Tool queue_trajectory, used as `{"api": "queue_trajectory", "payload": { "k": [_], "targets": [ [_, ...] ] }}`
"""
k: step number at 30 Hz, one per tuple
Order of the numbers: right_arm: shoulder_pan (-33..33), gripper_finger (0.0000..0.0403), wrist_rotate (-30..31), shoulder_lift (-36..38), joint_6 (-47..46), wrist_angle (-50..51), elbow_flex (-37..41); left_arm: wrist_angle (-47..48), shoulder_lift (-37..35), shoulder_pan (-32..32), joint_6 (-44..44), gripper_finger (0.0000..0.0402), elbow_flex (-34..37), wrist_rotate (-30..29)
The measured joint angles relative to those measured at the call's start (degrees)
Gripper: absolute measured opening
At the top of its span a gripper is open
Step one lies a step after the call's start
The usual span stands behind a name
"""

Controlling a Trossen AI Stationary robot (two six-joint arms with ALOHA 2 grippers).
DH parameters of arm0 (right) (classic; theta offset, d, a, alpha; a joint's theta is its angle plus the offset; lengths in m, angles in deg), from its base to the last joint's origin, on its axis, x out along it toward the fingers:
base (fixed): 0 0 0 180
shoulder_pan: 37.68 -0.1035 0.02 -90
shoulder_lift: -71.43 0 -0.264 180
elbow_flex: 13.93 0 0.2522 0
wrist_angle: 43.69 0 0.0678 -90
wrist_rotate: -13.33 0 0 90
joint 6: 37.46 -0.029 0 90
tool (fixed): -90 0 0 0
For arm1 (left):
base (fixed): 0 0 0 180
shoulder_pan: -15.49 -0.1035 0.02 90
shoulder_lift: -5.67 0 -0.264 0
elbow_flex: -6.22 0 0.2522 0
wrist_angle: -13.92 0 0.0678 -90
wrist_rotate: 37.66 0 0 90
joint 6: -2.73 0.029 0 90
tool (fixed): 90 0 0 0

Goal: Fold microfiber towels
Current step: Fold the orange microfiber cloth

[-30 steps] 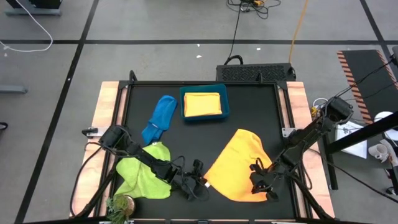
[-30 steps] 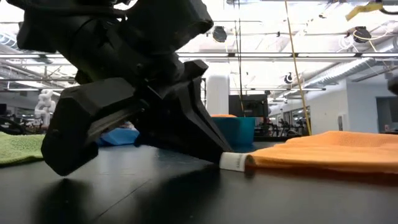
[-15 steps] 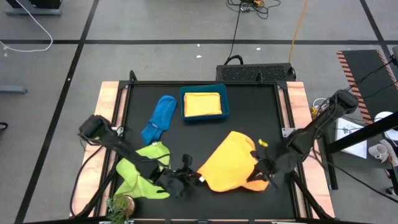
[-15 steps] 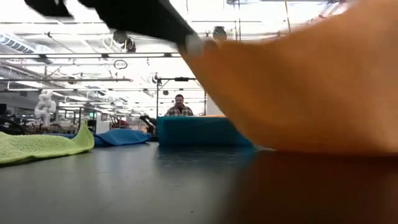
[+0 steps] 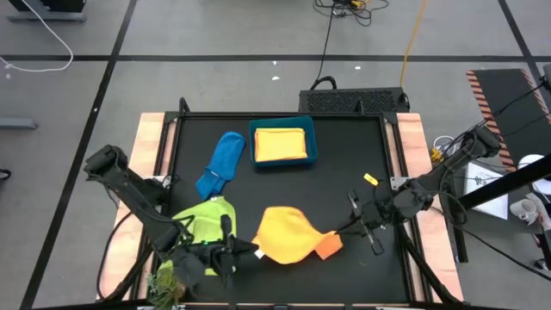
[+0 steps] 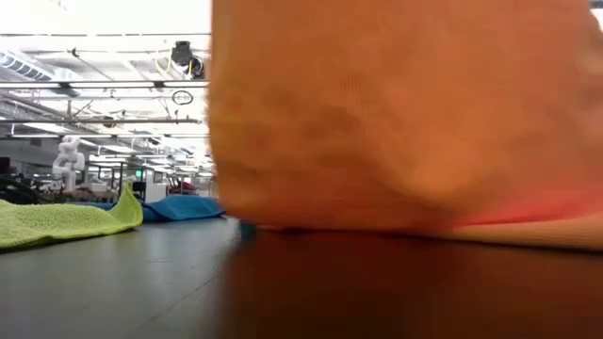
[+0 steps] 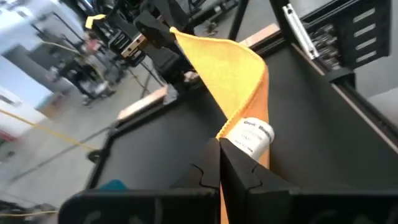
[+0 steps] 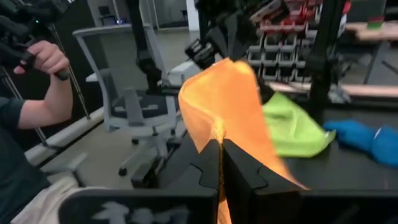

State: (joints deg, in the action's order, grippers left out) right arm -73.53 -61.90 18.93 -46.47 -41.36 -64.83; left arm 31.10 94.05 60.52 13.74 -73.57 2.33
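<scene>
The soft orange microfiber towel (image 5: 288, 237) hangs stretched between the left gripper (image 7: 219, 163) and right gripper (image 8: 220, 163), each pinching an opposite corner.

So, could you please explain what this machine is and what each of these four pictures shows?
It is a robot with two dark arms at a black table, folding cloths. One picture looks straight down, one looks level across the tabletop, and two come from cameras on the wrists. The left gripper and the right gripper each pinch an edge of the orange towel with shut fingers, holding it up between them. On the table also lie a lime green towel, a blue towel and a teal bin holding a yellow towel.
</scene>
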Motion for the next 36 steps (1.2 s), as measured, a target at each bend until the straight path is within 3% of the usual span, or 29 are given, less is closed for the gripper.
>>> {"api": "queue_trajectory", "payload": {
  "k": [15, 25, 27, 33, 36],
  "targets": [
    [-0.8, 0.0, -2.9, -0.5, 6.1, 0.3, -11.4, 7.1, -0.2, 5.7, 5.0, 0.0, -14.7, -10.3],
    [1.2, 0.0, 3.3, -0.3, 5.2, 0.3, -11.6, 20.8, -0.8, 2.0, -4.9, 0.0, -18.1, -13.6],
    [1.4, 0.0, 2.7, -0.2, 5.2, -1.9, -11.6, 20.3, -0.9, 1.3, -5.1, 0.0, -18.1, -13.5],
    [1.4, 0.0, -7.0, 1.3, 5.2, -10.2, -11.7, 15.3, -4.0, 1.7, -1.0, 0.0, -18.2, -12.5],
    [1.4, 0.0, -7.3, 2.5, 5.2, -10.3, -11.7, 14.8, -6.1, 1.9, -1.7, 0.0, -18.2, -12.7]
  ]
}}
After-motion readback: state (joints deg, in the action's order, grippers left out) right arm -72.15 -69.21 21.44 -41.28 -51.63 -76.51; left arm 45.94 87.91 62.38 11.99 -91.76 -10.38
